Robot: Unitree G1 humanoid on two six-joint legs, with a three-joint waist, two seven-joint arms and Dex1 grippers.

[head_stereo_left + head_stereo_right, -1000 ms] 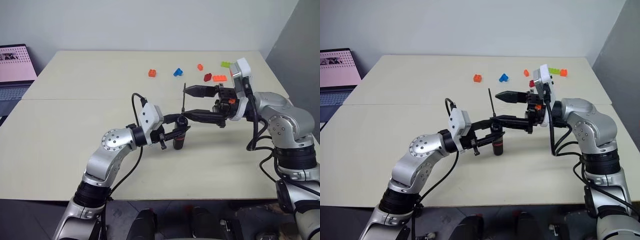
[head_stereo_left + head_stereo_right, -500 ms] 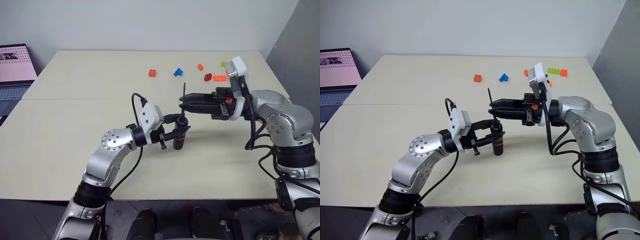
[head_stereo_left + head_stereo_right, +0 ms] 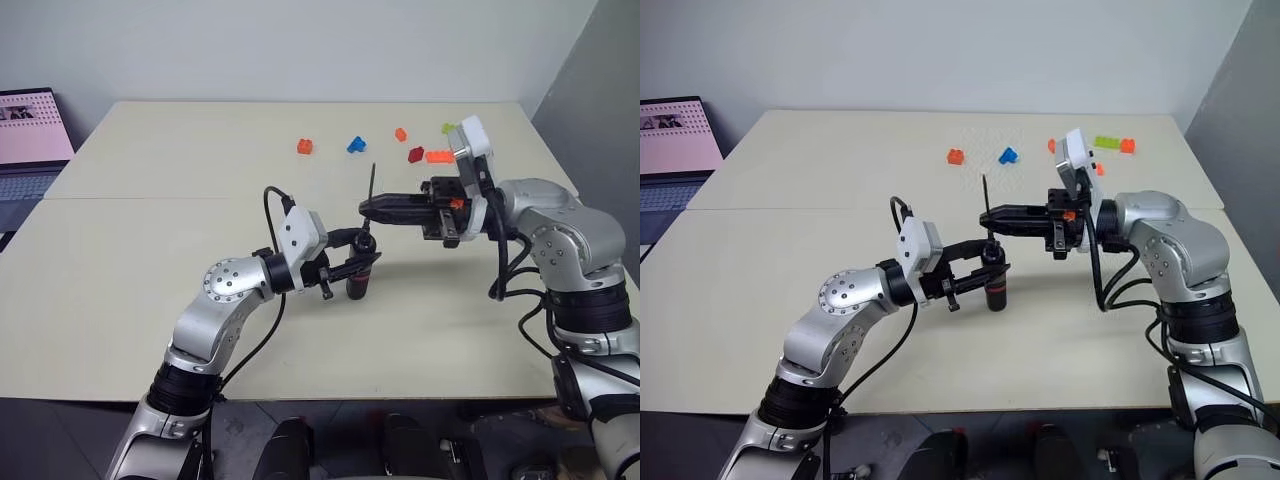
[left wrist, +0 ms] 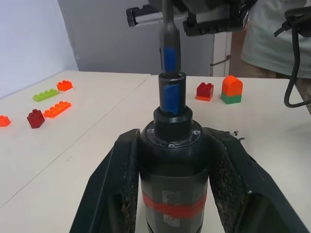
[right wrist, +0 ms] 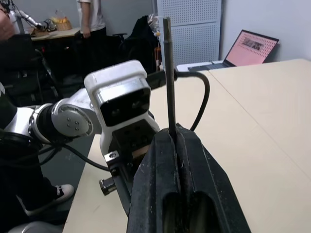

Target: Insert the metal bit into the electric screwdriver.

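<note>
- Nearest me, the left tool (image 3: pixel 352 262) is clamped round the slim black pen-shaped electric screwdriver with its red band (image 4: pixel 173 184), held upright, its base clear of the pale tabletop (image 3: pixel 150 260).
- Just above it, the right tool (image 3: pixel 368 207) is pressed together on the thin dark grey metal bit (image 3: pixel 372 183), whose lower end sits at the screwdriver's socket.
- Seating looks under way; next, I'd judge, a straight downward push.
- Beyond, coloured toy bricks (image 3: pixel 352 145) lie scattered.

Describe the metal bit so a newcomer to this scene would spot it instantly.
Start at the beige table, then find where the two arms meet above its middle. The metal bit stands upright, pinched by the right gripper, rising from the electric screwdriver. Thin, dark and needle-like, unlike the chunky coloured bricks behind.
</note>
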